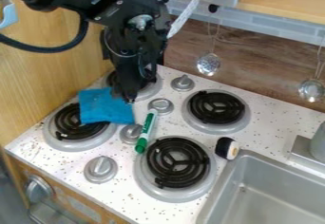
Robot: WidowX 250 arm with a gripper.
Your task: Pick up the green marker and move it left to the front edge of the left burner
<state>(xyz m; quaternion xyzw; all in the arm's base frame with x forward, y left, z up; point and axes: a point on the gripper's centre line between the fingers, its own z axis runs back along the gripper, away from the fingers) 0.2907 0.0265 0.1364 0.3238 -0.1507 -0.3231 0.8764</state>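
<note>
The black gripper (129, 96) hangs down over the upper left of the white, speckled stove top (120, 192), its tip at the upper right edge of a blue cloth (107, 108). It meets the cloth in this view, but I cannot tell whether it is open or closed, or whether it grips the fabric. Most of the cloth lies below and to the left of the tip in the view, overlapping part of the left burner (75, 123). Another burner (149, 91) is partly hidden behind the gripper. Just beside the cloth's right side, a white marker with a green cap (141, 145) lies at a slant between two knobs (161, 106) (131, 133), its cap close to the lower burner (165, 195). A small black and pale object (226, 148) is by the corner of the metal sink (273, 190). Two metal ladles (208, 64) (311, 89) hang against the back wall (260, 71).
</note>
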